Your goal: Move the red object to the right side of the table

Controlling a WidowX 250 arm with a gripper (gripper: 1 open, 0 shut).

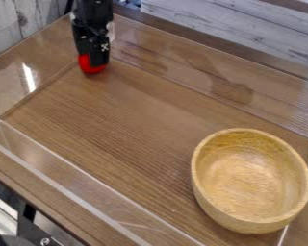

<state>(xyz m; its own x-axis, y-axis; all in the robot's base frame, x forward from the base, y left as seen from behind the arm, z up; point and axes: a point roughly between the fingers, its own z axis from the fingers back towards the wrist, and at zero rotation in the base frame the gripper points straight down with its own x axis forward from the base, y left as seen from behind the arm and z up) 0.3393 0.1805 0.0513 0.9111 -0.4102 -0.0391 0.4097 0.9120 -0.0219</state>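
Note:
The red object (91, 67) is a small round bright red toy lying on the brown wood-grain table (143, 125) at the far left. My black gripper (92, 56) points straight down right over it and hides its upper part. The fingers (82, 52) reach down on either side of the toy, standing open around it. Only the lower red edge shows below the gripper.
A round light wooden bowl (250, 180) sits at the near right of the table. Low clear acrylic walls (66, 187) edge the tabletop. A grey plank wall (234, 19) runs behind the table.

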